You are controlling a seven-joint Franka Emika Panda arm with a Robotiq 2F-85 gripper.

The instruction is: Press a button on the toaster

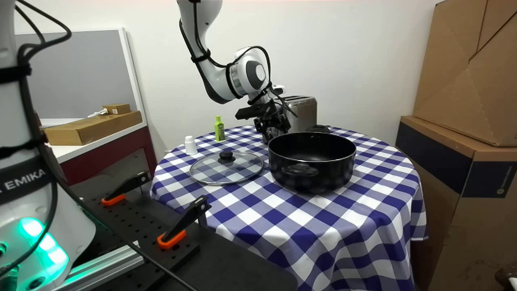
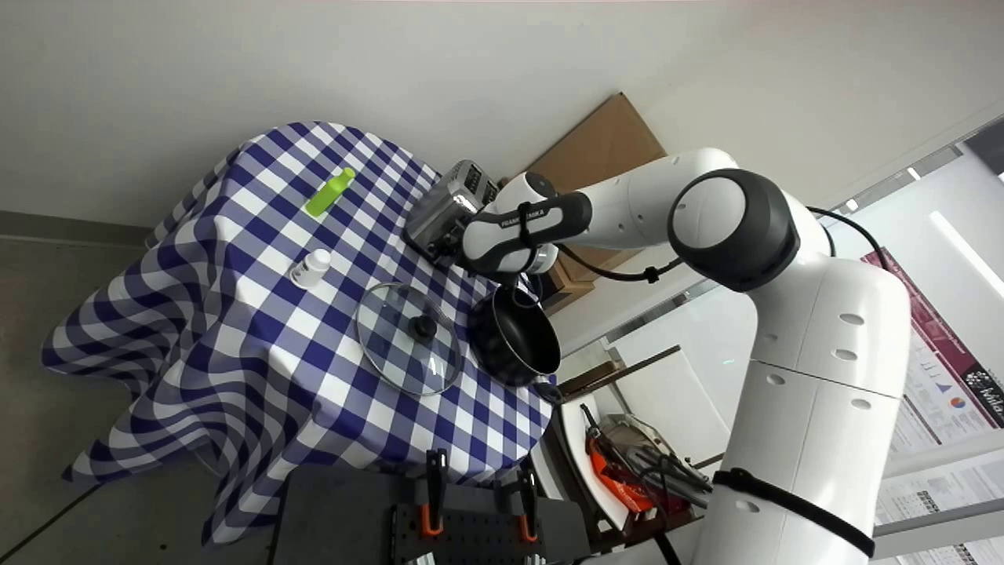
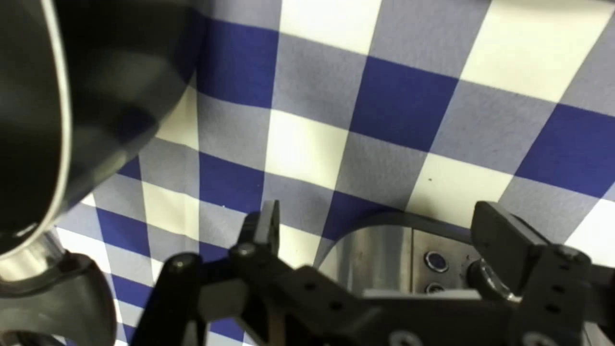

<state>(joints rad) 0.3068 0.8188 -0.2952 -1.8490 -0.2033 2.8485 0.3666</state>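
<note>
The silver toaster (image 1: 305, 111) stands at the far side of the table, behind the black pot; in an exterior view its shiny body (image 2: 439, 210) is partly hidden by my arm. In the wrist view the toaster's end (image 3: 379, 252) shows between my fingers, with a round dark button (image 3: 436, 262), a second button (image 3: 435, 288) partly hidden, and a black knob (image 3: 487, 279) beside my right-hand finger. My gripper (image 3: 384, 228) is open, with nothing between its fingers. In an exterior view the gripper (image 1: 274, 128) is low in front of the toaster. I cannot tell whether it touches.
The wide black pot (image 1: 311, 176) stands near the gripper, its wall also at the left of the wrist view (image 3: 129, 91). A glass lid (image 1: 226, 174), a green bottle (image 1: 219, 131) and a white container (image 1: 190, 145) are on the checked tablecloth. Cardboard boxes (image 1: 460, 81) stand beside the table.
</note>
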